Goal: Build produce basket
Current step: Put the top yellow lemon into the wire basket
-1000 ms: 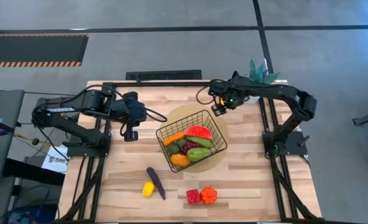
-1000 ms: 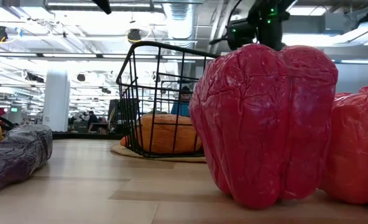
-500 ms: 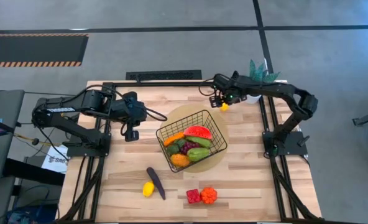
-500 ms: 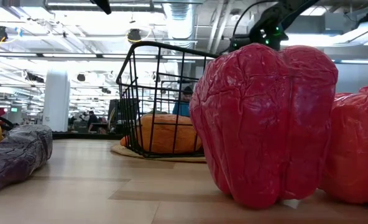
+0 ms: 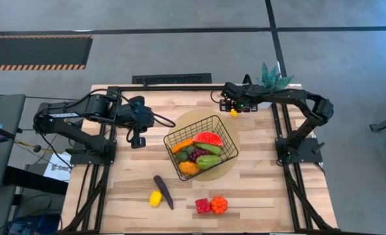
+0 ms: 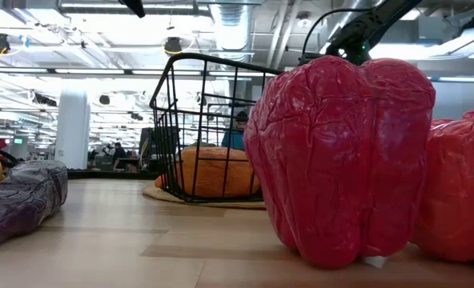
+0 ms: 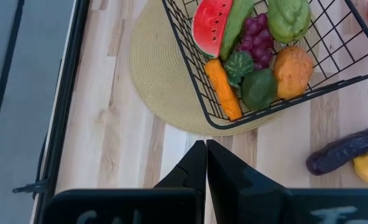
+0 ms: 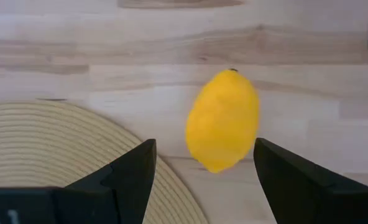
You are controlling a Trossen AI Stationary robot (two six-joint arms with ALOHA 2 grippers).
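Note:
The black wire basket (image 5: 203,147) sits on a round tan mat (image 5: 180,124) and holds a watermelon slice, avocados, grapes, a carrot and an orange (image 6: 213,172). A lemon (image 8: 222,121) lies on the table's far part beside the mat, also seen as the lemon (image 5: 233,111) from above. My right gripper (image 8: 204,149) hovers open over it, one finger on either side, not touching. My left gripper (image 5: 136,140) waits shut, left of the basket. An eggplant (image 5: 163,191), a second lemon (image 5: 155,198), a red pepper (image 5: 203,206) and an orange pepper (image 5: 219,204) lie near the table's near edge.
A potted green plant (image 5: 271,75) stands at the far right corner, just behind my right arm. In the low view the red pepper (image 6: 341,152) fills the foreground, with the eggplant (image 6: 21,200) at the left. Bare wood lies between the basket and the near-edge produce.
My right gripper has drawn back toward the table's far edge and come down. The lemon beside the mat, covered by the gripper a second ago, now shows on the wood. My left arm has kept still.

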